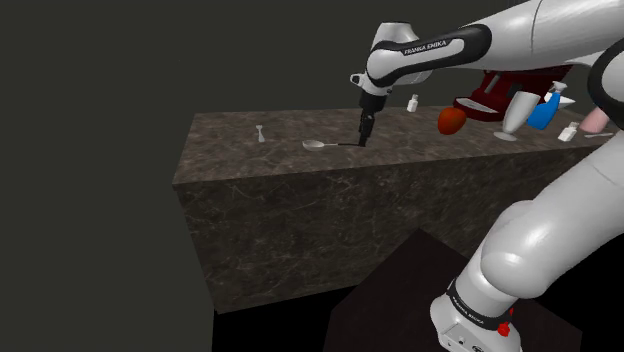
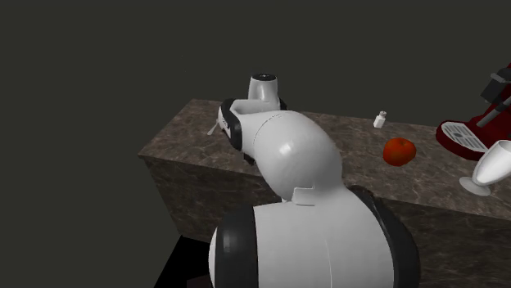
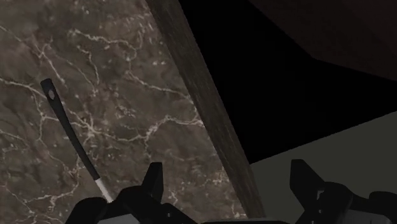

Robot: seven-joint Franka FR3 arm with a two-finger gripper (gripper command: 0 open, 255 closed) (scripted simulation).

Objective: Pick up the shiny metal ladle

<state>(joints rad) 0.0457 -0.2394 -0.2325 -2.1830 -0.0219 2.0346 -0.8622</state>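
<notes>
Arm (image 1: 530,240) rises from the shoulder view's lower right, elbow high, forearm (image 1: 430,48) running level toward that view's left, wrist bent downward, gripper (image 1: 364,135) hanging vertical with tips low, and in the wrist view its two fingers (image 3: 154,181) spread well apart, clasping nothing.

Ladle (image 3: 71,133) — bowl end out of sight behind the gripper (image 3: 226,167), wrist view
</notes>
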